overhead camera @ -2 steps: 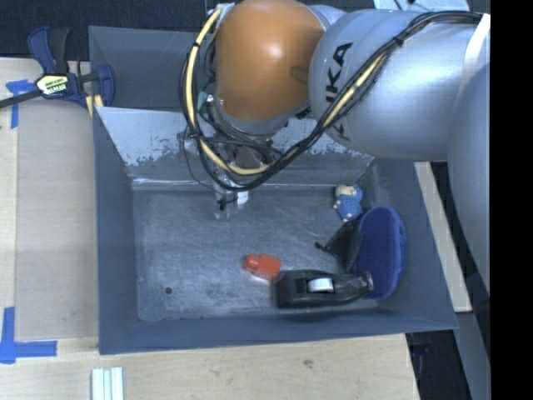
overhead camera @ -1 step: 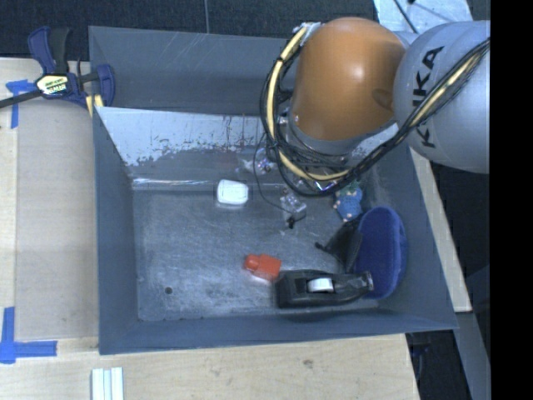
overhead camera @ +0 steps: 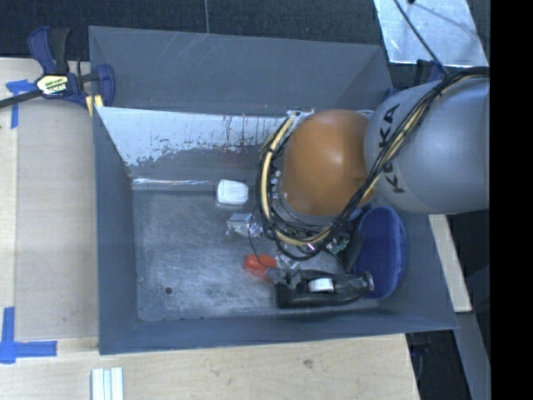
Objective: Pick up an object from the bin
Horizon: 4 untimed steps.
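We see gripper [overhead camera: 281, 262] beside small orange piece [overhead camera: 258, 263] in bin [overhead camera: 117, 248] | blue object [overhead camera: 385, 244] near | grip: we cannot tell

Pale tabletop [overhead camera: 50, 223], dark backdrop [overhead camera: 250, 2].
The tabletop shows plain and matt on the left and along the near edge; beyond its far edge all is dark, but for a crinkled pale sheet [overhead camera: 425, 19] at the far right corner.
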Each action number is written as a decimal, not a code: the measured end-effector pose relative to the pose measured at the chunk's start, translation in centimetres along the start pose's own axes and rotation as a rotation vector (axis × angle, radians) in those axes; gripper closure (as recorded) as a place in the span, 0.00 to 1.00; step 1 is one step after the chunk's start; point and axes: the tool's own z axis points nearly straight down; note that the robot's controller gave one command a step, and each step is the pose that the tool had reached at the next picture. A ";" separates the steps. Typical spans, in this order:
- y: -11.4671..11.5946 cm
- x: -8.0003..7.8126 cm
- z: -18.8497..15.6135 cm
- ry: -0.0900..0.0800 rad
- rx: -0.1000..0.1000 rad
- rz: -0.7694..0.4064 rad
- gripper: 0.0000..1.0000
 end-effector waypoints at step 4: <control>-2.6 0.4 2.3 0.002 0.007 0.026 1.00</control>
